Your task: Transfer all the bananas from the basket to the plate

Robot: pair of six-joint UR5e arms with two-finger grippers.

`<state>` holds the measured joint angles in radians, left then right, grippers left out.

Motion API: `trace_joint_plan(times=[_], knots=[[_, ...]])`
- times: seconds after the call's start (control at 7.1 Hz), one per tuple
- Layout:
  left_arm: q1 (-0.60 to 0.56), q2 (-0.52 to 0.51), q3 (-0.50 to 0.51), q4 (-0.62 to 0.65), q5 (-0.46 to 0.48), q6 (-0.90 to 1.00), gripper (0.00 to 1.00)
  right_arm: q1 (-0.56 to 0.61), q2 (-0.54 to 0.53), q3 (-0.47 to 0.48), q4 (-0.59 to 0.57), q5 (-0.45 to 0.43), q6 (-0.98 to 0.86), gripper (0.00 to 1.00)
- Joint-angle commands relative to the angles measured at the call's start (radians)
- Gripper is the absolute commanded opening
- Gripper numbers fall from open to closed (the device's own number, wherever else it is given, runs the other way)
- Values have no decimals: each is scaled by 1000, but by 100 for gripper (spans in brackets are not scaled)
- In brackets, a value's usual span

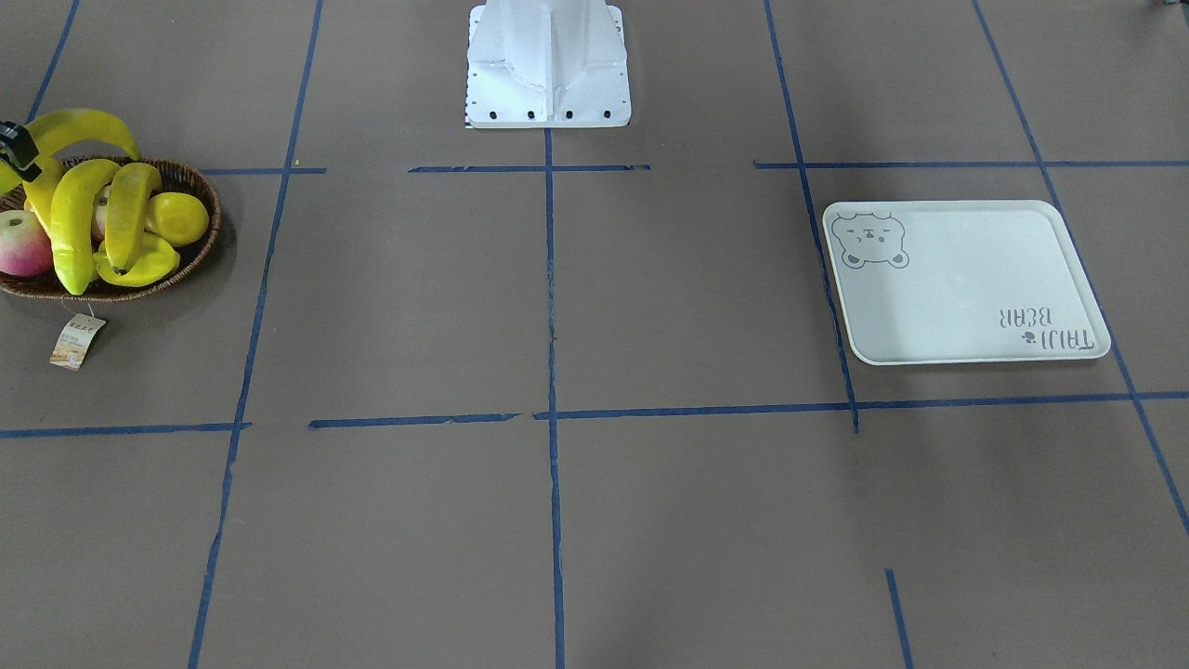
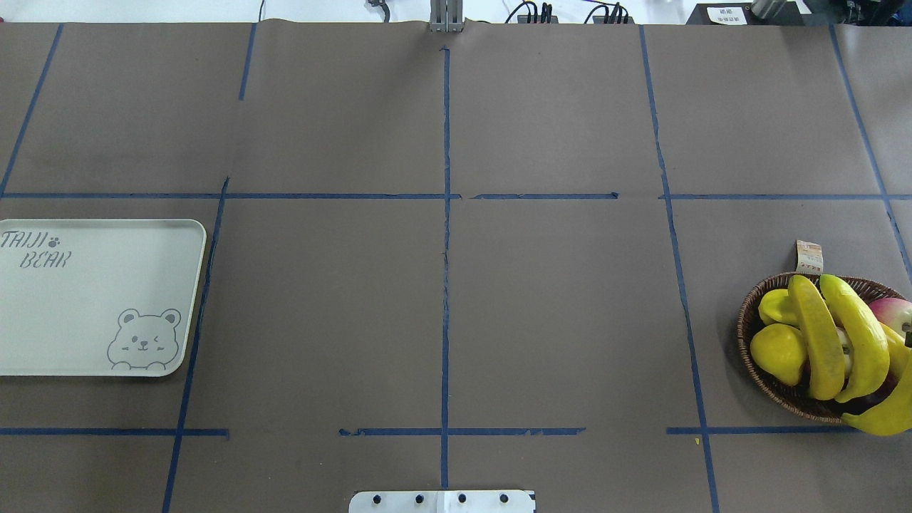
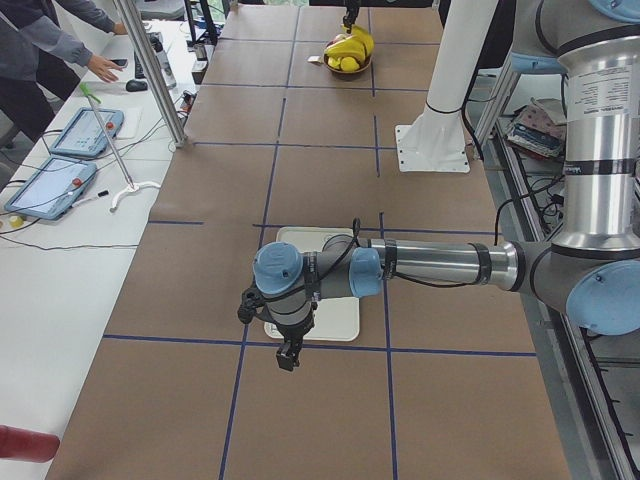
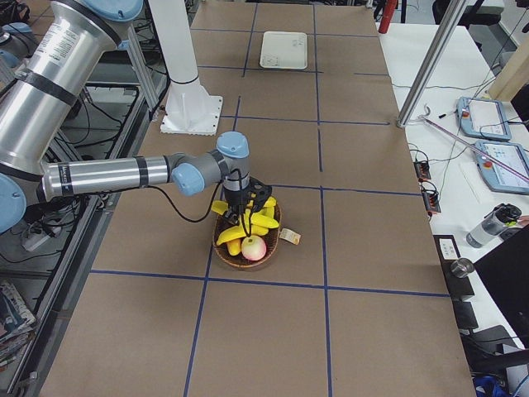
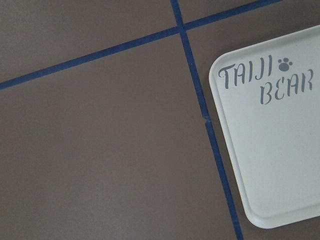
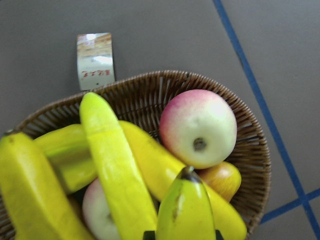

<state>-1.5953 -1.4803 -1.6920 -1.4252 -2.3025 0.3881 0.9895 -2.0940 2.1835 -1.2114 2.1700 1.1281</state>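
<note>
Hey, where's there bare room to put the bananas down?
The plate is bare all over, only its printed bear and lettering. The table between plate and basket is open too. The basket is crowded: bananas, an apple and a lemon, with the right gripper holding one banana.

Noted basket (image 2: 745, 324) at robot's-right end of counter (image 2: 342, 313), plate (image 2: 85, 299) at left end, well apart; robot base (image 2: 442, 501) between them at near edge. Found bananas (image 2: 819, 335) in basket, lemon (image 2: 780, 350) beside them toward counter's middle, apple (image 2: 890, 312) on outer side. Logged one banana (image 2: 887, 419) over basket's near rim, at right gripper (image 1: 17, 149). Tag (image 2: 809, 256) on counter just behind basket.
</note>
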Motion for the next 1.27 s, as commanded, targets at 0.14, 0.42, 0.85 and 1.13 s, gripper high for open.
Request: trace_joint_plan(times=[0.14, 0.42, 0.85, 1.13], knots=[[5, -2, -20, 0, 0, 0, 100, 138, 61, 75, 9, 305, -48, 0], [107, -17, -113, -6, 0, -8, 100, 135, 228, 1, 59, 352, 5, 0], [199, -118, -132, -193, -131, -160, 100, 42, 542, -152, 209, 329, 359, 1], [300, -146, -141, -291, -273, -285, 100, -158, 711, -180, 210, 94, 549, 1]])
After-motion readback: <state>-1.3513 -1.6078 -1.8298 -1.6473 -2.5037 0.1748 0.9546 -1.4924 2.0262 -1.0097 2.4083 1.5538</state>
